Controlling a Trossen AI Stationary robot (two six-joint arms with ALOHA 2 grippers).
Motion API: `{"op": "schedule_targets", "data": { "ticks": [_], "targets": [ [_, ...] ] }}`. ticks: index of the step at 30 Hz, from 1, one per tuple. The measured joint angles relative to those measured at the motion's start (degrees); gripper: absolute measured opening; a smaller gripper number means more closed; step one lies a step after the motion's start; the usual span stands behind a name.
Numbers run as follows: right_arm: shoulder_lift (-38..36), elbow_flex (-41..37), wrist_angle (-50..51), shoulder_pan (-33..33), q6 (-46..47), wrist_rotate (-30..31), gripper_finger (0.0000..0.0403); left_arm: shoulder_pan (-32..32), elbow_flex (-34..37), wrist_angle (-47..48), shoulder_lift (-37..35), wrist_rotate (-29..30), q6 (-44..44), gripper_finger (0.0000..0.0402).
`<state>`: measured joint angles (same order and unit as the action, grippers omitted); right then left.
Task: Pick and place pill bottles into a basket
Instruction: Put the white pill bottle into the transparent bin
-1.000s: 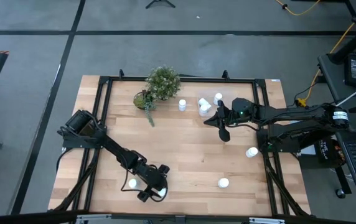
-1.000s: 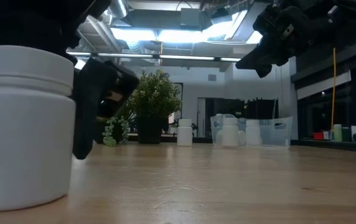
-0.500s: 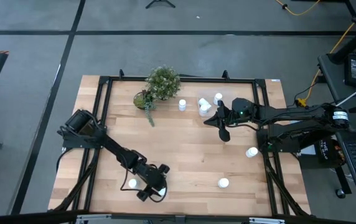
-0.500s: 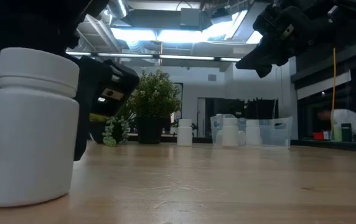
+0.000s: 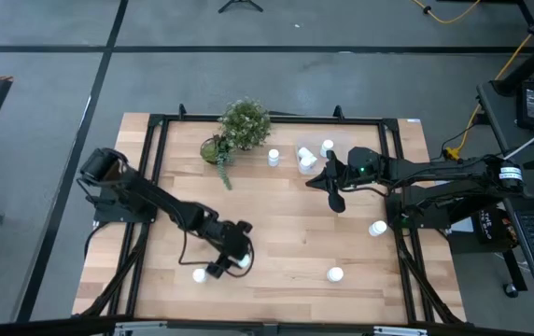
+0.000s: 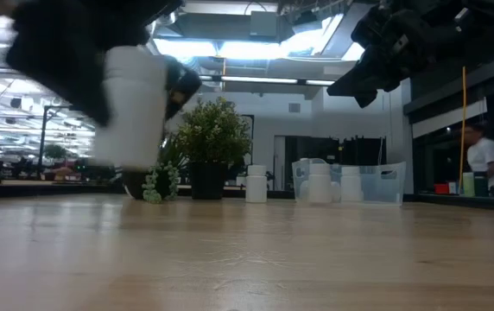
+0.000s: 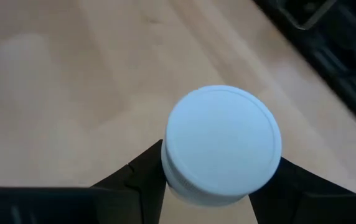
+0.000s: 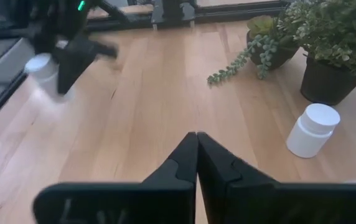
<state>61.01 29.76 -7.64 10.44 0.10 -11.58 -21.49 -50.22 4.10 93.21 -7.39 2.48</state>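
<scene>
Left end effector [image 5: 234,261]: I see it clamped on a pill bottle [image 7: 221,146], one dark finger on each side of the body just under the cap. The bottle is a small white cylinder with a flat, round white cap slightly narrower than its body. In the low view it hangs clear of the bench [image 6: 247,259], blurred, between the dark fingers. A second bottle [image 5: 198,275] stands on the wood just beside this end effector, on its outer side.

Right end effector [image 5: 330,179]: I see its two fingers pressed together, holding nothing, raised above the bench. Just beyond it sits the basket [image 6: 351,182], a shallow clear plastic dish with white bottles standing inside. One more bottle [image 8: 312,129] stands on the wood beside the potted plant [image 5: 245,123], ahead of these fingers. Two further bottles stand apart on the bench nearer the right arm's base.
</scene>
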Motion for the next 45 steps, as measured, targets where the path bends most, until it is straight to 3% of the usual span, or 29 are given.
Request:
{"op": "schedule_targets", "data": {
  "ticks": [10, 23, 34, 38, 45],
  "targets": [
    [0.00, 0.00, -0.61, 0.02, -3.78, 0.07, 0.0012, 11.34, 0.00, 5.06, -9.07, 2.74, 5.67, 0.0175],
    [0.00, 0.02, -4.63, 0.02, -8.33, 0.05, 0.0012, 26.61, 0.00, 0.74, -8.99, 3.68, 6.38, 0.0175],
    [-0.02, 0.02, -8.94, 0.04, -9.38, 0.03, 0.0012, 31.32, 0.00, -0.53, -8.99, 3.76, 8.17, 0.0175],
    [-0.02, 0.02, -9.07, 0.04, -8.70, 0.09, 0.0012, 31.68, 0.00, -0.62, -8.77, 3.60, 5.20, 0.0175],
    [0.51, 2.43, -8.90, 0.16, -7.73, 4.29, 0.0012, 32.16, -1.44, -0.56, -7.91, 3.26, 5.32, 0.0175]
  ]
}}
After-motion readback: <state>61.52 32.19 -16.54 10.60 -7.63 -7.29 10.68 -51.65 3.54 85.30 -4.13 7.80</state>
